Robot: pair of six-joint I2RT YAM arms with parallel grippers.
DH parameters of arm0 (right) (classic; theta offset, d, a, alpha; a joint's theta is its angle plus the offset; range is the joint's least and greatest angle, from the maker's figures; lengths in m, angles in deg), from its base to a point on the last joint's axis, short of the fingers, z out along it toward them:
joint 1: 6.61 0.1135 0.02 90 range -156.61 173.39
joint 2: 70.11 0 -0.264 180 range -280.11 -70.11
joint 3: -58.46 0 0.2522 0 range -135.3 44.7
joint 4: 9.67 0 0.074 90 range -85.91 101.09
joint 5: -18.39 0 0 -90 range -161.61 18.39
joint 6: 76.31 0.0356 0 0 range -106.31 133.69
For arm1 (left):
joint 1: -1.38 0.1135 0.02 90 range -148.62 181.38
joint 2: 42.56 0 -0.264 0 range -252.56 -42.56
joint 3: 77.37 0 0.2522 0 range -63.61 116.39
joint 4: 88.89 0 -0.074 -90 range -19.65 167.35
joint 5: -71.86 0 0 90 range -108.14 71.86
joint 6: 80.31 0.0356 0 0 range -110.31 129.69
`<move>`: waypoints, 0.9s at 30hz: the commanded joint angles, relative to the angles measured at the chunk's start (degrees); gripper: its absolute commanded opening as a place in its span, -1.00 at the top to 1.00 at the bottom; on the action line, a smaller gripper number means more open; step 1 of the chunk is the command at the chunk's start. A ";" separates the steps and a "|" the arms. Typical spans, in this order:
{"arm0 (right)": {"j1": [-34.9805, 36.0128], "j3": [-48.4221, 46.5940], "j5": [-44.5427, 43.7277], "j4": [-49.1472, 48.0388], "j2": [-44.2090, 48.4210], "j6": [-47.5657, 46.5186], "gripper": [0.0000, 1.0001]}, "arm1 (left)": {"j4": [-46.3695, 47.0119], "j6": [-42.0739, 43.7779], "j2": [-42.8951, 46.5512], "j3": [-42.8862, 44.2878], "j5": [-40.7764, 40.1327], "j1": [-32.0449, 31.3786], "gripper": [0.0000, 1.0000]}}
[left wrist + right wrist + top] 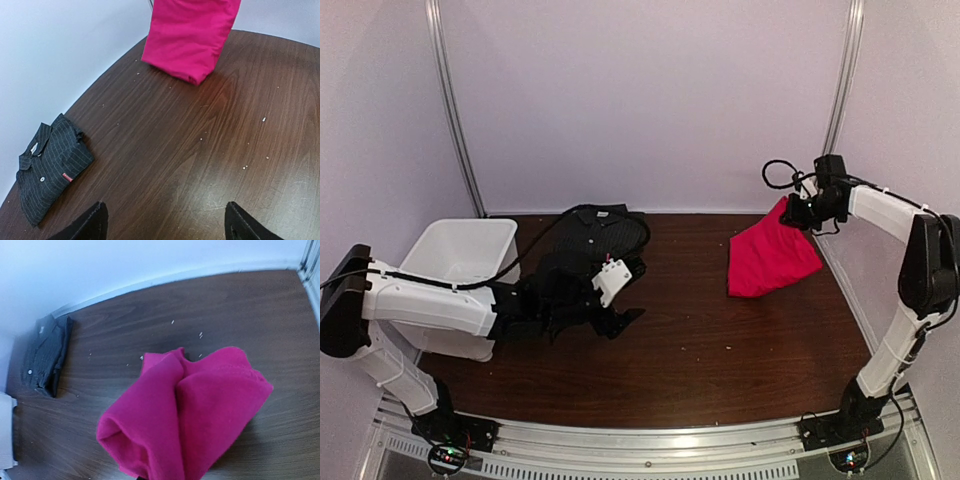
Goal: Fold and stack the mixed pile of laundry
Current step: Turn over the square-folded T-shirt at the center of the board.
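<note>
The left gripper (pixel 631 294) is held high over the middle of the dark wooden table (pixel 720 350), and its jaws are spread wide with nothing between them; in the left wrist view only bare tabletop is seen between the two black fingers (pixel 94 222). The right gripper (pixel 798 212) is raised near the far right corner of the table and is clenched on the top of the red T-shirt (pixel 770 258). The T-shirt is bunched into loose folds and hangs from that grip, and its lower end seems to reach the tabletop. In the right wrist view the red cloth (pixel 190 415) fills the lower part of the picture, and the fingers themselves are hidden by it. The dark pinstriped shirt (pixel 600 226) is laid folded flat on the table at the far edge, close to the back wall, collar up, well apart from the T-shirt. A white plastic bin (pixel 460 255) is set at the left side of the table, beside the left arm.
</note>
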 commanded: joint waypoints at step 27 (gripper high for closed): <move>54.50 -36.98 -27.01 26.25 -33.14 -4.00 0.75 | -22.87 -21.34 29.89 -4.24 -17.91 11.94 -0.83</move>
